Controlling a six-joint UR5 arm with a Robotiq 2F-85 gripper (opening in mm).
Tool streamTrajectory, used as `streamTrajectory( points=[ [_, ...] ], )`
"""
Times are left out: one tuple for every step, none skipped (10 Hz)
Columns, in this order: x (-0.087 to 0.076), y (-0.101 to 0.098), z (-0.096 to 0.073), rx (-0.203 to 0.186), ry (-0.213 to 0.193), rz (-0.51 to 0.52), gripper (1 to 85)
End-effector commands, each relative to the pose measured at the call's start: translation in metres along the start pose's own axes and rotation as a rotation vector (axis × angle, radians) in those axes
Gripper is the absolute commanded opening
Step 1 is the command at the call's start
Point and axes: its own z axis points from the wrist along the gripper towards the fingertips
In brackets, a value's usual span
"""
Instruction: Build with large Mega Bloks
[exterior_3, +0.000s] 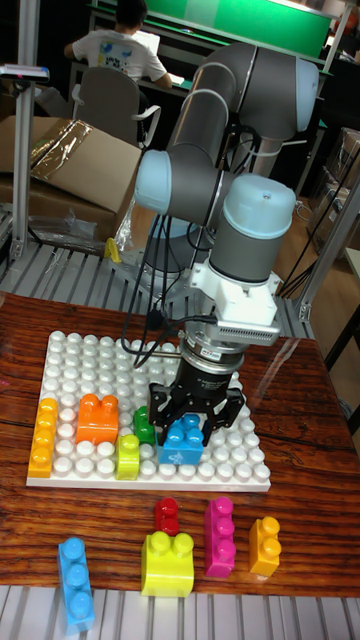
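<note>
Tall fixed view: gripper (186, 428) jaws clamp the blue block (184, 441) over the white baseplate (150, 368), near its front edge, beside the green block (143, 424). No readable writing. You've open studs at back & right; loose blocks crowd the tabletop (300, 480) up front.

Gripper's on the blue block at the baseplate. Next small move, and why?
Probably press straight down, then open. The gripper appears shut on the blue block, which sits over the white baseplate beside the green block. Whether its studs are fully seated can't be told from this view, so a short downward push before release seems safest.
</note>
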Motion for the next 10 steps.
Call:
streamTrajectory(
  points=[
    [-0.005,0.002,-0.003,-0.017,0.0,0.018,1.0],
    [-0.006,0.003,-0.002,-0.02,-0.002,0.019,1.0],
    [-0.008,0.004,0.0,-0.026,-0.005,0.023,1.0],
    [-0.009,0.006,0.002,-0.032,-0.006,0.028,1.0],
    [-0.01,0.007,0.002,-0.032,-0.006,0.033,1.0],
    [-0.011,0.008,0.003,-0.033,-0.008,0.033,1.0],
    [-0.011,0.008,0.004,-0.033,-0.008,0.031,1.0],
    [-0.012,0.007,0.005,-0.031,-0.009,0.03,1.0],
    [-0.013,0.007,0.007,-0.032,-0.013,0.028,1.0],
    [-0.013,0.006,0.009,-0.029,-0.014,0.027,1.0]
  ],
)
